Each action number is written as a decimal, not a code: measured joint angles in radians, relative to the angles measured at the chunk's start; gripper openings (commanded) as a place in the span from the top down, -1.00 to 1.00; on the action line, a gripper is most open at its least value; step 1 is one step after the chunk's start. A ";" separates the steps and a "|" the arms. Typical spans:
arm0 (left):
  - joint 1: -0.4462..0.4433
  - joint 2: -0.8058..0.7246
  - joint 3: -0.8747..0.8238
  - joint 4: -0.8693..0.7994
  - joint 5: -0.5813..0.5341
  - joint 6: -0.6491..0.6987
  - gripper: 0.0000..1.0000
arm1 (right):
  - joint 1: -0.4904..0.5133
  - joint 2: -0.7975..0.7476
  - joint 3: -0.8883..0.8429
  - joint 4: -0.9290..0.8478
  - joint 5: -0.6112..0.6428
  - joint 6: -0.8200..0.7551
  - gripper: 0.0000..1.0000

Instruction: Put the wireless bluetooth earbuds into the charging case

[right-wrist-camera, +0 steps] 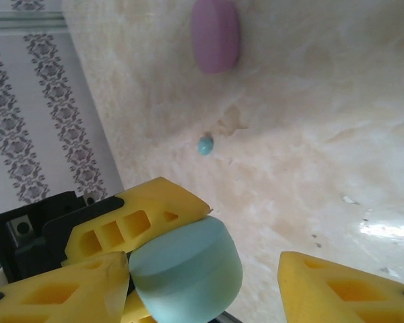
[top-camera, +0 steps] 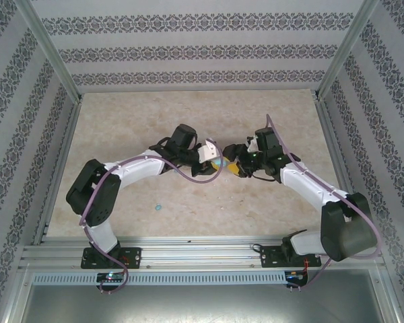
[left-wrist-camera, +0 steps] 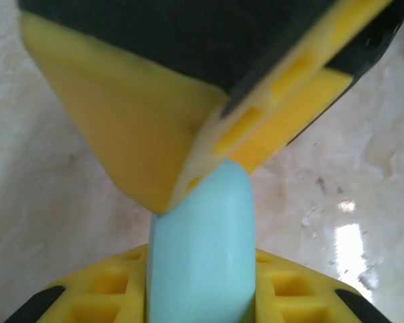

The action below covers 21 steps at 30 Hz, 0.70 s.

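A light blue oval charging case [right-wrist-camera: 188,276] hangs above the table, with my left gripper [left-wrist-camera: 200,286] shut on it. The case [left-wrist-camera: 203,229] stands edge-on between the left gripper's yellow fingers [left-wrist-camera: 101,296]. My right gripper [right-wrist-camera: 202,269] is open around the same case: its left finger [right-wrist-camera: 47,296] touches the case and its right finger [right-wrist-camera: 350,289] stands apart from it. Seen from above, the left gripper [top-camera: 214,161] and the right gripper [top-camera: 237,166] meet tip to tip at mid-table. Two light blue earbuds lie loose on the table [top-camera: 158,206].
A pink-purple oval case [right-wrist-camera: 215,33] lies flat on the beige marbled tabletop [top-camera: 269,215] beyond one loose earbud. Patterned walls and metal frame posts [top-camera: 54,60] enclose the table on three sides. A metal rail [top-camera: 202,252] runs along the near edge.
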 measured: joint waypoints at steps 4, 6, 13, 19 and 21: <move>0.046 -0.019 -0.025 0.034 0.092 -0.084 0.47 | 0.021 0.016 0.022 0.041 -0.035 0.010 -0.18; 0.062 -0.030 -0.029 0.040 0.126 -0.111 0.47 | 0.035 0.031 0.040 0.058 -0.055 0.009 -0.16; 0.086 -0.086 -0.029 0.029 0.194 -0.144 0.47 | 0.078 0.084 0.111 0.086 -0.117 -0.002 0.01; 0.106 -0.123 -0.029 -0.032 0.200 -0.121 0.39 | 0.086 0.107 0.144 0.095 -0.157 -0.027 0.47; 0.106 -0.137 -0.029 -0.056 0.190 -0.106 0.27 | 0.092 0.109 0.149 0.095 -0.171 -0.033 0.56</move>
